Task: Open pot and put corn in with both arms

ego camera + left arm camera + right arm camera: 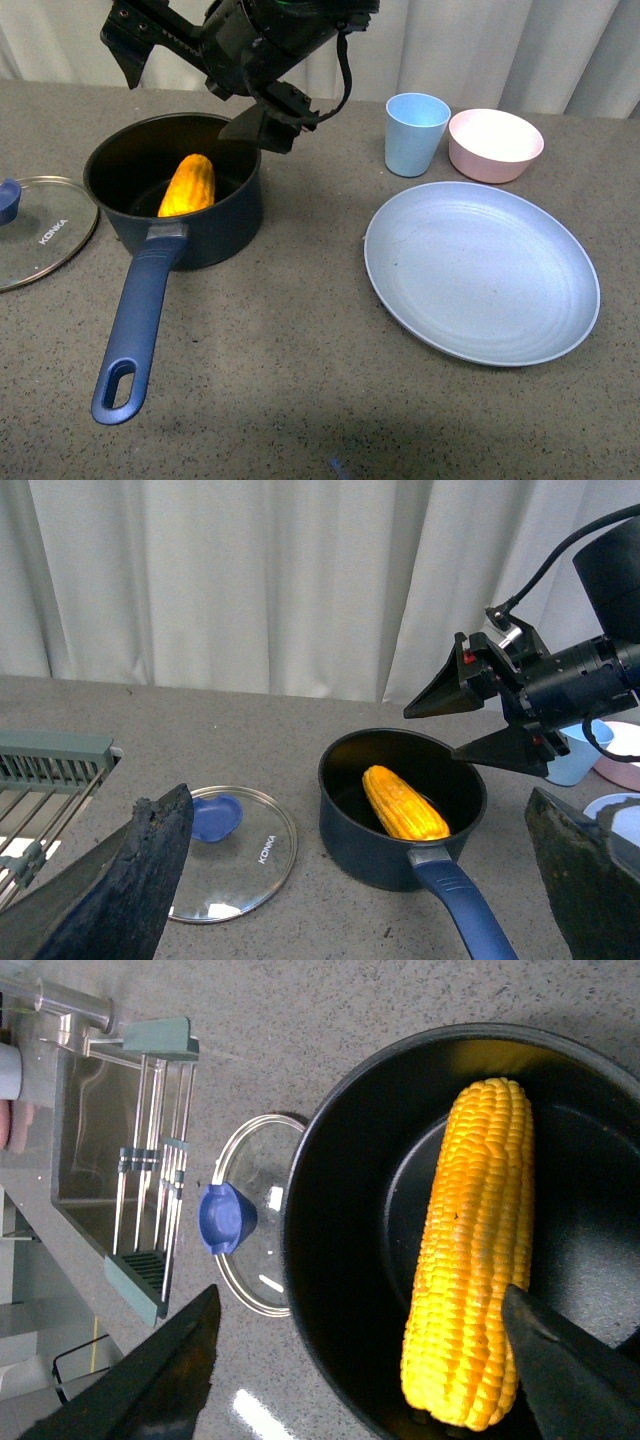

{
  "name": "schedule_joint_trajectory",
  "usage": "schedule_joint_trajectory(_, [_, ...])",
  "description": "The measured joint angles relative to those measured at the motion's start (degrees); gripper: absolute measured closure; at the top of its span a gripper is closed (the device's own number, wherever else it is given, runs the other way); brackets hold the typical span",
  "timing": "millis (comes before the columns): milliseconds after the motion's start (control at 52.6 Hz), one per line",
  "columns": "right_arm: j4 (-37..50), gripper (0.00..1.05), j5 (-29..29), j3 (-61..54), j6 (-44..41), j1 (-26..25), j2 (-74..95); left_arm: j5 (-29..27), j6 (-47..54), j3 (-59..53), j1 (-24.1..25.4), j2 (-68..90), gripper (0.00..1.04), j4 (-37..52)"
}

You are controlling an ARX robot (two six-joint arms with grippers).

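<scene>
The navy pot (222, 236) stands uncovered on the grey counter, its long blue handle (138, 320) pointing toward me. The yellow corn (188, 186) lies inside it, leaning on the inner wall. The glass lid (45, 235) marked KONKA lies flat to the pot's left. My right gripper (262, 125) hovers open above the pot's far rim, empty. From its wrist view its fingers straddle the corn (480, 1240) without touching it. My left gripper (357, 795) is open and empty, held back from the pot (360, 855) and lid (240, 850).
A light blue cup (415, 133) and a pink bowl (495, 145) stand at the back right. A large blue plate (480, 270) lies in front of them. A dish rack (50, 770) over a sink sits beyond the lid.
</scene>
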Motion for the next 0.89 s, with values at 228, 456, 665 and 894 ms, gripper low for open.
schedule_joint_trajectory(228, [13.27,0.09,13.68,-18.03,-8.11,-2.89,-12.81,0.00,0.00,0.00,0.00,0.00,0.06,0.00])
schedule_joint_trajectory(456, [24.22,0.09,25.94,-38.62,-17.97,-8.09,-28.68,0.00,0.00,0.00,0.00,0.00,0.06,0.00])
schedule_joint_trajectory(665, [27.08,0.09,30.25,-56.85,-23.98,-12.63,-40.83,0.00,0.00,0.00,0.00,0.00,0.06,0.00])
schedule_joint_trajectory(894, [27.06,0.09,31.28,-72.32,-27.71,-19.06,-57.42,0.00,0.00,0.00,0.02,0.00,0.06,0.00])
